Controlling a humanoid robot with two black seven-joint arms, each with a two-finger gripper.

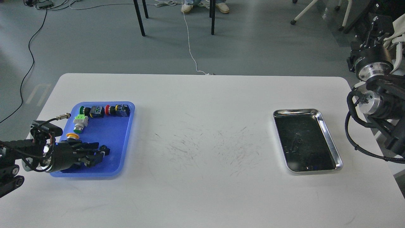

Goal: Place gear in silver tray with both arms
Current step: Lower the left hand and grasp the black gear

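Several small parts [95,111] lying at the far end of the blue tray [125,139] on the worktop [202,190], none yet in the silver tray [329,139] well apart to the right. Left gripper [102,153] low over the blue tray's near end, jaws dark and impossible to tell apart or together; right gripper [378,27] raised off the worktop's right edge, jaws equally unreadable. Picking step, by judgement: next, closing on one part and carrying it across.

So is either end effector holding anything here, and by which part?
Cannot be told. The left end effector sits low over the blue tray, fingers indistinct; the right end effector shows nothing held.

Right arm [376,104] cut off rightward
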